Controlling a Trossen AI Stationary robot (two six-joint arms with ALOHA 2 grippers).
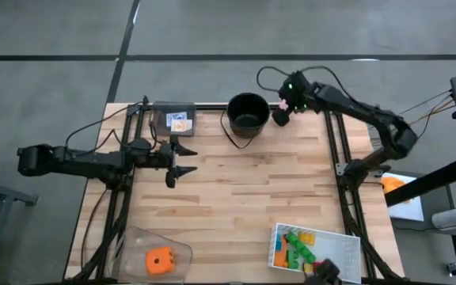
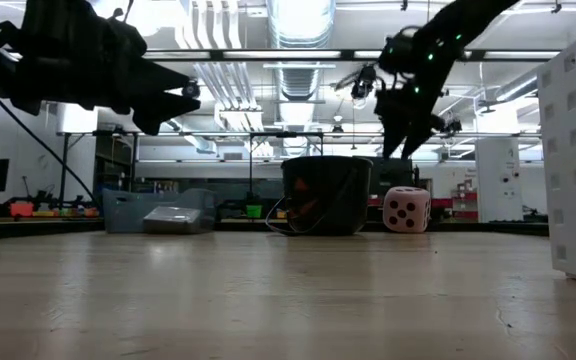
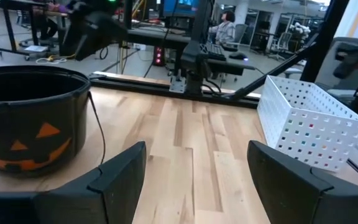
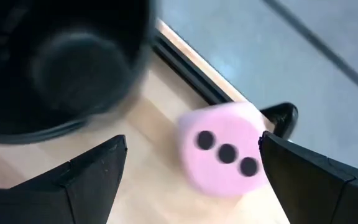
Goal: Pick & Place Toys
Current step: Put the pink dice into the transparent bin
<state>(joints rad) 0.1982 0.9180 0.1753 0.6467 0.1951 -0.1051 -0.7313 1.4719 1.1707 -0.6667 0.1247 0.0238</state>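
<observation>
My right gripper [image 1: 281, 113] is up at the far edge of the table, just to the right of the black bucket [image 1: 248, 113]. From the low cam it hangs in the air above the pink die [image 2: 406, 209], and the die sits on the wood right beside the bucket. In the right wrist cam the two fingers [image 4: 86, 180] are spread wide with the pink die [image 4: 227, 151] down between them, three black dots on the face I can see. Nothing is gripped, and the die looks clear of both fingers.

My left gripper [image 1: 172, 158] is parked over the left-middle of the table, pointing toward the centre, fingers spread apart and holding nothing. Its wrist cam looks across bare wood at the bucket, which has an orange pumpkin face on it, and at the white perforated tray [image 3: 309, 127].

Other toys: the orange die [image 1: 160, 260] sits in the clear tray [image 1: 137, 241] at the near-left corner. A pile of bricks [image 1: 297, 247], green with some yellow, orange and blue, is in the white tray at the near right. A small card [image 1: 180, 123] lies in the dark tray [image 1: 172, 108] at the far left, next to the bucket.
</observation>
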